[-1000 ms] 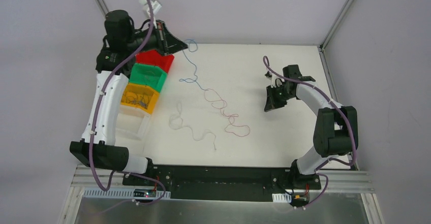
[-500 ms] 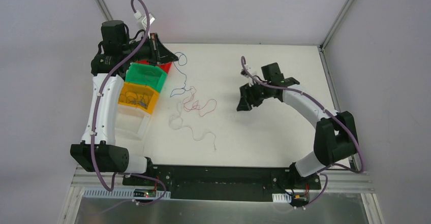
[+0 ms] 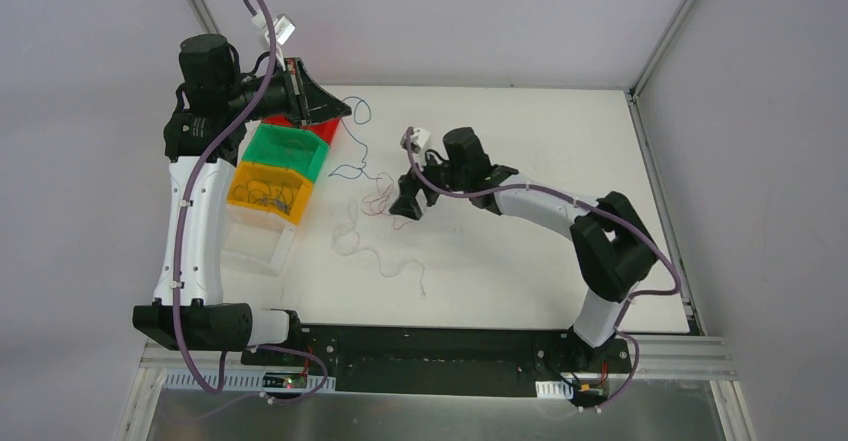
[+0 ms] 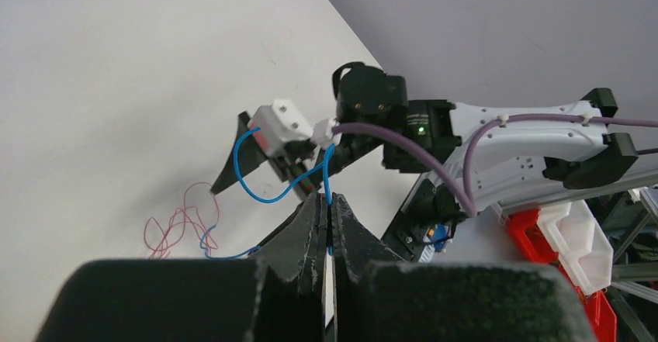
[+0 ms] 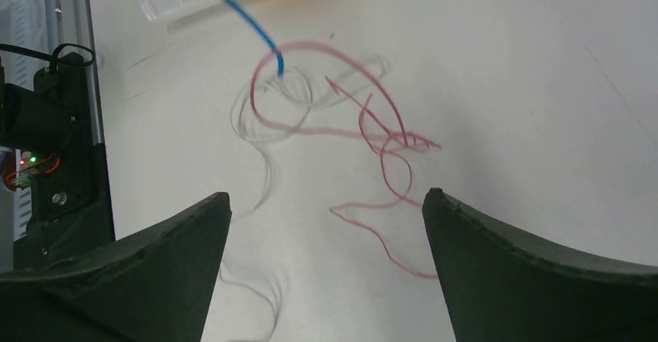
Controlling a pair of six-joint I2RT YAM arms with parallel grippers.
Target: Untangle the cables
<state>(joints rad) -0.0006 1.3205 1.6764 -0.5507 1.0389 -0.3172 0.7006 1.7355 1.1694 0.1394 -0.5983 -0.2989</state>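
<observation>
We saw the left end effector raised at about 10 o'clock over the bench, its jaws pressed fully together on the blue cable. That cable rose in a loop just past the fingertips, then ran down toward 5 o'clock to the bench, where its far end lay among the other cables. The right end effector was near the middle of the bench with its jaws spread wide and nothing between the pads. In its wrist view the red cable lay in loose loops on the bench straight ahead at 12 o'clock, in line with the gap between the fingers but apart from them. The white cable curled at 11 o'clock and crossed the red one where the blue end came down. In the top view it trailed away toward 6 o'clock, free of both end effectors.

The bench was plain white. Along its 9 o'clock side stood a red bin, a green bin and a yellow bin with thin wires inside, then a clear tray. Pale lilac walls closed in the bench.
</observation>
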